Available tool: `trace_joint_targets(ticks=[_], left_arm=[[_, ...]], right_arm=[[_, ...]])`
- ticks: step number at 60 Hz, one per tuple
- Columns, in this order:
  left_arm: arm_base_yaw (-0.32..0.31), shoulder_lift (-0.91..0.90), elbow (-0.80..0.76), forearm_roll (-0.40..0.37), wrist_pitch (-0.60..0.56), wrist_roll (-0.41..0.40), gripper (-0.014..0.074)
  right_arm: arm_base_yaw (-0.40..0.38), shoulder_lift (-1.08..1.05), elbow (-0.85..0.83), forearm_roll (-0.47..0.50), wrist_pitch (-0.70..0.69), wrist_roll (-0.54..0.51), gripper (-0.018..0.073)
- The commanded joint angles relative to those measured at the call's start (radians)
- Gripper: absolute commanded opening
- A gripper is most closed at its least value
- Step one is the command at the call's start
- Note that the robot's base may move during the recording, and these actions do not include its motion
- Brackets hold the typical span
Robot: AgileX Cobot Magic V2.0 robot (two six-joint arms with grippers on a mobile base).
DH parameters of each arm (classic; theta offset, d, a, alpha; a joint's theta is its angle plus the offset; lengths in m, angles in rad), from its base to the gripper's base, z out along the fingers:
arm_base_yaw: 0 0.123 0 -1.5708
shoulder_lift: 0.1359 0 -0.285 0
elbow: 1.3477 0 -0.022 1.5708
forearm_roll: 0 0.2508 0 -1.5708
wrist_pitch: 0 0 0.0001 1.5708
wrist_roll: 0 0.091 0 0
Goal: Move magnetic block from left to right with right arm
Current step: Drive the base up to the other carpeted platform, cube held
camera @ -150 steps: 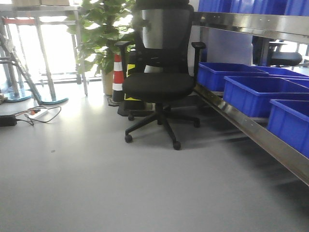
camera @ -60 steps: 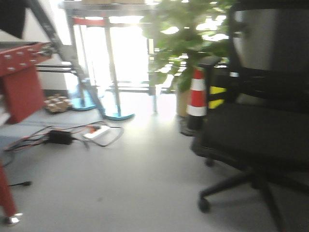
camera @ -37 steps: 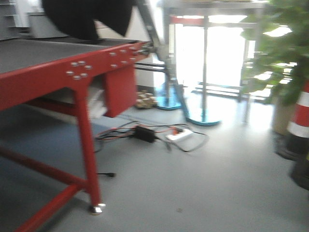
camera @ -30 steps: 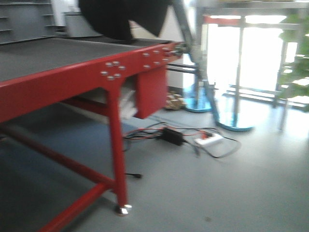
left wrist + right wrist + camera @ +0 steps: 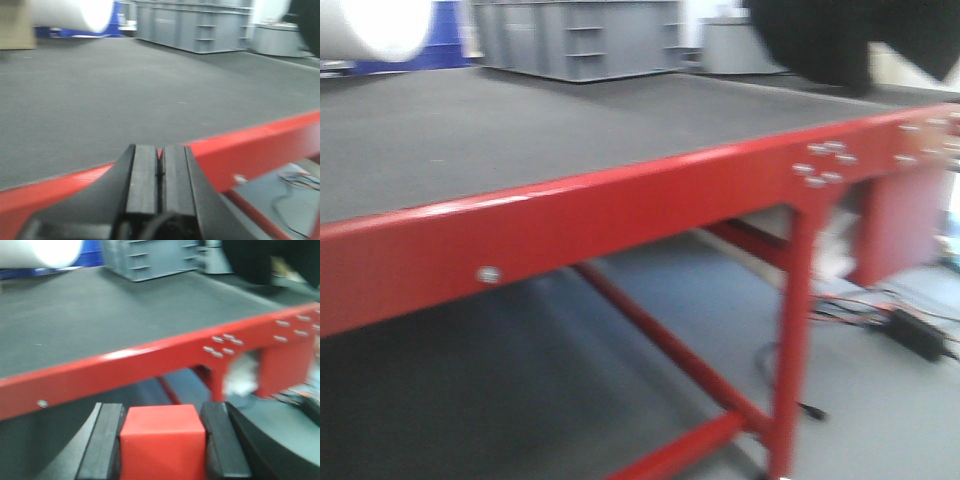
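Note:
A bright-red magnetic block fills the bottom of the right wrist view, clamped between the two black fingers of my right gripper, which is shut on it. It hangs in front of and higher than the red table edge. In the left wrist view my left gripper is shut with nothing between its black pads, just short of the table's red front rail. Neither gripper shows in the front view.
A red-framed table with a dark grey mat top spans all views. Grey crates stand at its far side, a white roll at far left. A red leg and floor cables lie at right.
The front view has swung left: the office chair, plant and cone have passed out of view, and the red table now fills the frame, much closer than half a second ago.

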Motion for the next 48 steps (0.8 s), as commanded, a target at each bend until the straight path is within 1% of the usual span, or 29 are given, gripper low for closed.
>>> trace_joint_targets(ticks=[1,48], left_arm=[[-0.006,-0.011,0.01,0.0,-0.093,-0.007,-0.0116],[-0.006,-0.011,0.01,0.0,-0.093,-0.007,-0.0116]], right_arm=[[-0.003,0.018,-0.026,-0.02,-0.092,-0.008,0.0162],[-0.003,0.018,-0.026,-0.02,-0.092,-0.008,0.0162]])
